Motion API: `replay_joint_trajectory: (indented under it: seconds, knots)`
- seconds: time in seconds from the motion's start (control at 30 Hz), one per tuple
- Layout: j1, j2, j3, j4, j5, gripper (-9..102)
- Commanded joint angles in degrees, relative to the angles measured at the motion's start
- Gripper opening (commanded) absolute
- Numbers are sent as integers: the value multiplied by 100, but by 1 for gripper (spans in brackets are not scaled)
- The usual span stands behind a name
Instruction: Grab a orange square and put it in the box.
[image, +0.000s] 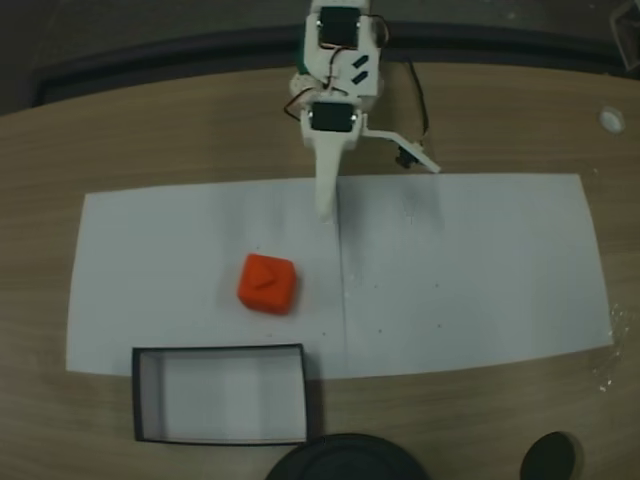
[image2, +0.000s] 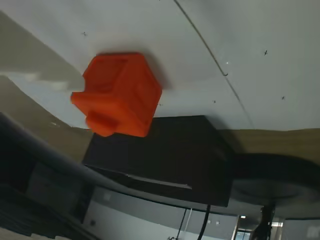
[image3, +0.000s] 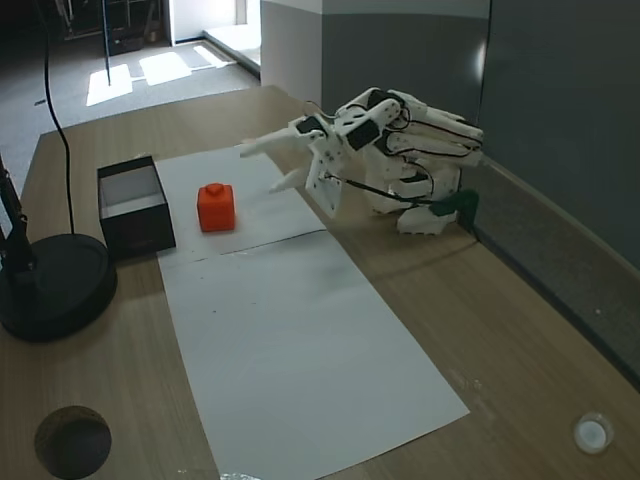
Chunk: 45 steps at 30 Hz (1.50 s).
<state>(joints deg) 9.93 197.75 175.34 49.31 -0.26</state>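
Sitting untouched on the white paper sheet (image: 450, 270) just beside the empty box (image: 220, 394), the orange square (image: 267, 283) awaits grasping and placing, as the gripper (image: 375, 185) hangs spread open and apart from it.

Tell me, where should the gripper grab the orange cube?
Probably across two opposite flat sides of the cube, coming down from above. It sits flat on the paper, apart from the box, so its sides look free. The gripper is open.
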Motion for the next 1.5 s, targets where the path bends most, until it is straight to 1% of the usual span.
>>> replay_joint_trajectory:
  seconds: [0.0, 0.17, 0.27, 0.37, 0.5, 0.6, 0.8, 0.9, 1.0, 1.3, 1.47]
  knots:
    - [431, 141, -782, -141, 158, 33]
    - [677, 9, -1345, -132, -158, 30]
    - [694, -650, -1898, 281, -176, 29]
    - [694, -1767, -2742, 782, -176, 33]
    - [694, -3718, -4175, 1547, -211, 41]
    - [642, -5203, -5177, 1934, -211, 42]
    - [694, -7743, -6565, 2030, -211, 42]
    - [694, -8719, -7031, 2057, -211, 42]
    - [703, -9554, -7444, 2268, -211, 42]
    - [1107, -10679, -8112, 2259, -220, 42]
    - [1160, -11197, -8271, 2250, -220, 42]
